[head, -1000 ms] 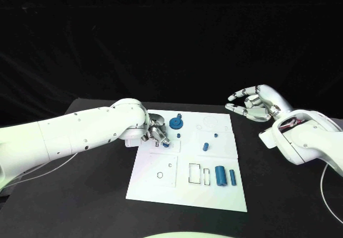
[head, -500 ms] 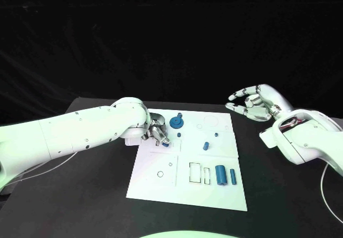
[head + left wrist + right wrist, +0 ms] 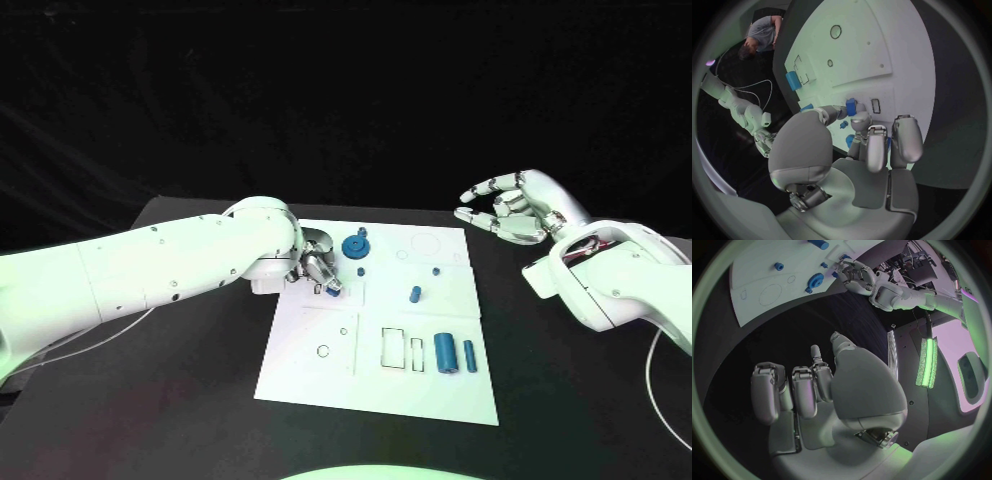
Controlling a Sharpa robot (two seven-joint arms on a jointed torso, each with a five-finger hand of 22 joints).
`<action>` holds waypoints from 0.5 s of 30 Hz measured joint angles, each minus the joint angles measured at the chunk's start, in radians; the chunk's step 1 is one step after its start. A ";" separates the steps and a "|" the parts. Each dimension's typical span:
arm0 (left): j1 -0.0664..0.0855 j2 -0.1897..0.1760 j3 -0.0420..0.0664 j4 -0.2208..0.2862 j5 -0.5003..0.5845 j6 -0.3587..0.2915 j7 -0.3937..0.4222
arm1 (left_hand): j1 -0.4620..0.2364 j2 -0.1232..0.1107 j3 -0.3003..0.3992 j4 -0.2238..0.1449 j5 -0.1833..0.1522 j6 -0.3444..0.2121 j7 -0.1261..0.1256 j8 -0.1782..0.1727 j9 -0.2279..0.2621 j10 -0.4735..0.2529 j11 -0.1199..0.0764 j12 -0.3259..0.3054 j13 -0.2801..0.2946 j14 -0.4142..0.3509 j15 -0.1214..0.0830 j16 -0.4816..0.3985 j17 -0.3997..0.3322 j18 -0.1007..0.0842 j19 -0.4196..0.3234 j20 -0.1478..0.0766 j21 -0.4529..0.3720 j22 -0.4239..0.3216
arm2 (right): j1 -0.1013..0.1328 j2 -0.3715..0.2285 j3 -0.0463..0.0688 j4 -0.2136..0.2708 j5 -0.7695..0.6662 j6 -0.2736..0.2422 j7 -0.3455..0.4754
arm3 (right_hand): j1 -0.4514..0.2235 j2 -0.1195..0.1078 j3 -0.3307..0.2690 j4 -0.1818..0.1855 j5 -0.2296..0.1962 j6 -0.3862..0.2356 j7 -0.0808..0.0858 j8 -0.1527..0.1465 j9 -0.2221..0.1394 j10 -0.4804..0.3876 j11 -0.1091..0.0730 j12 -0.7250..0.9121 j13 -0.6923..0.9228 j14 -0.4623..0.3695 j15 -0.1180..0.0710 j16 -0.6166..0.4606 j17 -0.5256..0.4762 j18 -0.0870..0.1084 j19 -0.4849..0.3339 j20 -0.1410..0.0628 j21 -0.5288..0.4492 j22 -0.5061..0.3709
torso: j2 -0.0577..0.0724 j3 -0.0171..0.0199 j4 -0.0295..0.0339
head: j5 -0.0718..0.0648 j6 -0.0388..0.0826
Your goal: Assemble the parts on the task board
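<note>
On the task board (image 3: 378, 330), left hand (image 3: 319, 268) still pinches a blue part (image 3: 851, 106) (unmoved); right hand (image 3: 513, 207) stays closed.

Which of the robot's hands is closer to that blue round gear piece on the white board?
Left. The left hand is over the board right beside the gear; the right hand hovers off the board's far right corner.

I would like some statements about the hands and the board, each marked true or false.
1. The left hand is over the board. True.
2. The right hand holds a blue part. False: it is empty, beside the board.
3. Two blue cylinders lie side by side on the board. True.
4. The blue gear lies on the black table. False: it is on the board.
</note>
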 measured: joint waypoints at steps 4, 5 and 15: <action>-0.002 -0.005 0.000 0.010 0.002 -0.007 0.000 | 0.000 0.000 0.000 0.000 0.008 0.000 0.000 0.000 0.003 0.000 0.000 0.000 0.000 0.001 -0.001 0.000 0.000 0.000 0.000 0.000 0.000 0.000 | 0.000 0.000 0.000 0.000 0.000 -0.001 0.001 | 0.000 0.000 0.000 0.000 0.000 -0.002 -0.002 0.000 0.000 0.000 0.000 0.000 0.000 0.002 -0.002 0.000 0.000 0.000 0.000 0.000 0.000 0.000 | 0.000 0.0000 -0.0002 | -0.001 0.000; -0.002 -0.008 0.000 0.013 0.003 -0.010 -0.001 | 0.000 0.000 0.000 0.000 0.008 0.001 -0.001 0.000 0.003 0.000 0.000 0.000 0.001 0.001 -0.001 0.000 0.000 0.000 0.000 0.000 0.000 0.000 | -0.001 0.000 0.000 0.000 0.000 -0.001 0.001 | 0.000 0.000 0.000 0.000 0.000 -0.002 -0.002 0.000 0.000 0.000 0.000 0.000 0.000 0.002 -0.002 0.000 0.000 0.000 0.000 0.000 0.000 0.000 | 0.000 0.0000 -0.0004 | -0.001 0.000; -0.010 -0.032 0.006 0.044 0.011 -0.050 -0.001 | 0.000 0.000 0.000 0.000 0.012 0.006 -0.003 0.000 0.006 0.007 -0.001 0.009 0.007 0.001 -0.001 0.000 0.000 0.000 0.000 0.000 0.000 0.000 | -0.001 -0.001 0.000 0.000 0.000 -0.002 0.003 | 0.000 0.000 0.000 0.000 0.000 -0.002 -0.002 0.000 0.000 0.000 0.000 0.000 0.000 0.002 -0.002 0.000 0.001 0.000 0.000 0.000 0.000 0.000 | 0.000 0.0000 -0.0001 | -0.007 -0.003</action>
